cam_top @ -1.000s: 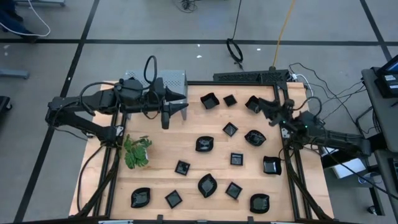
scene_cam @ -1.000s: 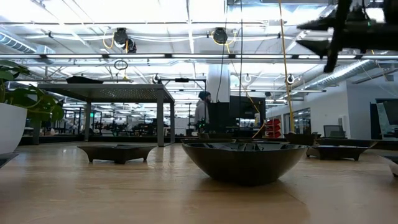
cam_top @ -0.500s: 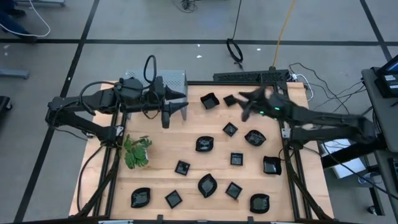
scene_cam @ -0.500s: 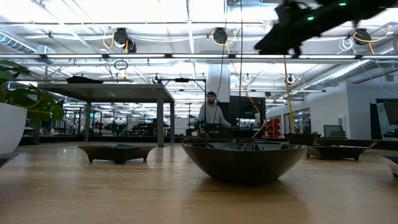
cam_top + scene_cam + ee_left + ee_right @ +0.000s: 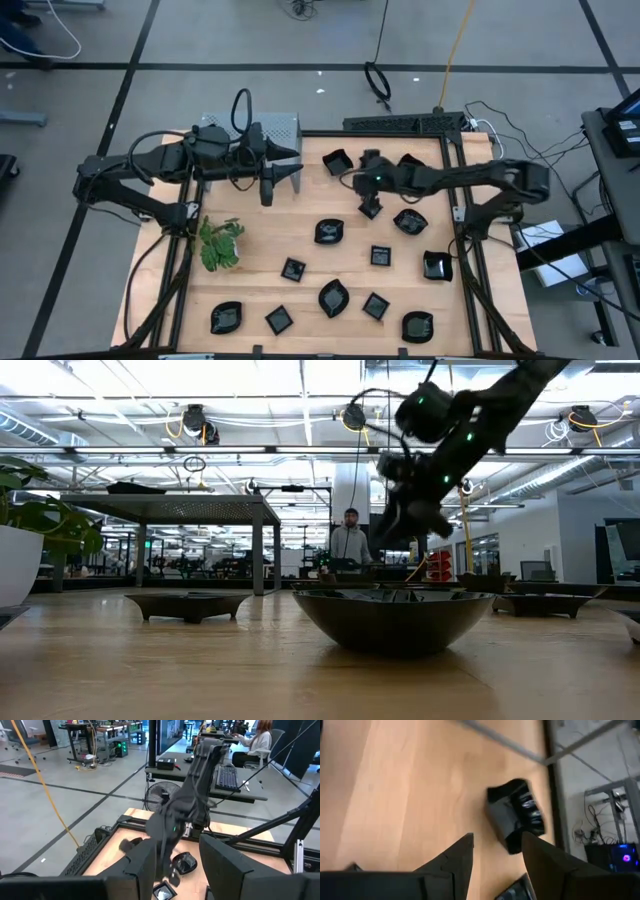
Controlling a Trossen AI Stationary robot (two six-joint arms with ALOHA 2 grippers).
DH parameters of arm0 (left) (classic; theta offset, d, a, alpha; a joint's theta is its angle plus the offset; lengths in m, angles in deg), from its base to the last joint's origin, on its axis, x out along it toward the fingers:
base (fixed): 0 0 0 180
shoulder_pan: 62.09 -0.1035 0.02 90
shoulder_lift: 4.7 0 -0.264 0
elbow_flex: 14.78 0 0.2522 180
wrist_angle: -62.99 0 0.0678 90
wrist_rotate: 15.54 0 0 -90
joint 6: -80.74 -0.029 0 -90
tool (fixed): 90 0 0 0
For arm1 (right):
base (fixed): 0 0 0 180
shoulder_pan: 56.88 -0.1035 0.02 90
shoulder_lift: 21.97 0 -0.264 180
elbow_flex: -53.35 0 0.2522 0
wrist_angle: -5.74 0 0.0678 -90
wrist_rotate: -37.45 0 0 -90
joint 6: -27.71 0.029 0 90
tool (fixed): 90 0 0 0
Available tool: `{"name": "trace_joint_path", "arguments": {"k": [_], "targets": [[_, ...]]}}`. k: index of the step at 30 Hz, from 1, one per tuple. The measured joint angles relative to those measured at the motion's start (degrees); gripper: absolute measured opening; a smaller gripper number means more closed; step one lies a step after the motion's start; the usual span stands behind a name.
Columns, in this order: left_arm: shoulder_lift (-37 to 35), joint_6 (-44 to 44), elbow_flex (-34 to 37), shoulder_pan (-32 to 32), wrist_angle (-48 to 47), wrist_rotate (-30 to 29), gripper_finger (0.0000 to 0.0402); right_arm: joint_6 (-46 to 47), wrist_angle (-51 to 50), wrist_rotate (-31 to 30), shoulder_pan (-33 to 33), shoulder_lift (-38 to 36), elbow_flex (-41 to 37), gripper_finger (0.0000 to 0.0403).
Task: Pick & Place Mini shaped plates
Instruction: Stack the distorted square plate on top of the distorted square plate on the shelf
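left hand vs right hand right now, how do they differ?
Position: the left hand sits near the table's far left corner, by the grey shelf; the right hand is stretched out to the table's middle. Below: the left hand has the grey shelf under it; the right hand hovers over a small square plate. Shared: both open, both empty.

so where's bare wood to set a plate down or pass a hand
Biggest free patch: table centre-left, between the plant, the left gripper and the leaf-shaped plate. Crowded: the right half, where the mini plates cluster and the right gripper hangs.
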Motion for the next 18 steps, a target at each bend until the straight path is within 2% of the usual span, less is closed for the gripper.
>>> {"name": "trace_joint_path", "arguments": {"k": [4, 10, 18], "targets": [[0.0, 0.0, 0.0, 0.0, 0.0, 0.0, 0.0152, -4.2, 7.4, -0.3, 0.0, 5.8, 0.0, 0.0155], [0.0, -0.3, 0.0, 0.0, 0.0, 0.0, 0.0152, -9.6, 21.1, -6.0, 0.0, 13.2, 0.0, 0.0155], [0.0, -0.3, 0.0, 0.0, -0.1, 0.0, 0.0152, -11.4, 21.6, -2.9, 0.1, 18.1, 0.0, 0.0155]]}}
